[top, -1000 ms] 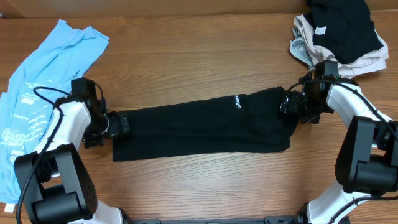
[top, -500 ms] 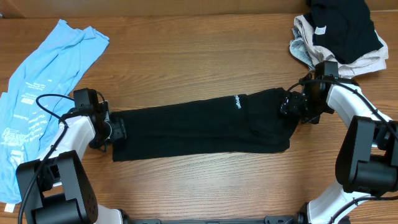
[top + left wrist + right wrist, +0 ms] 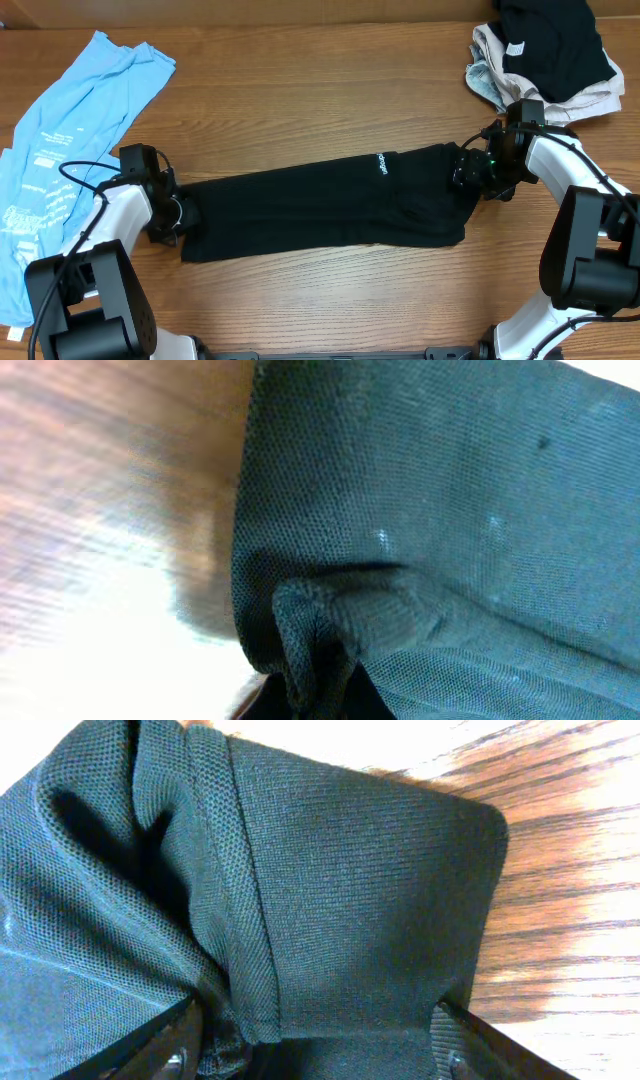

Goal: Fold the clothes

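Lies flat on the worktop (image 3: pixel 300 110) as a long black garment (image 3: pixel 320 205), long axis running side to side, left end pinched tight by the left claw (image 3: pixel 183 213), right end straddled by the right claw (image 3: pixel 465 172), jaws spread wide.

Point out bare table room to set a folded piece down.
Bare table: the band above the black garment, between the blue garment and the clothes pile; the strip below it, between the arm bases. Crowded at its ends, by the left claw and right claw.
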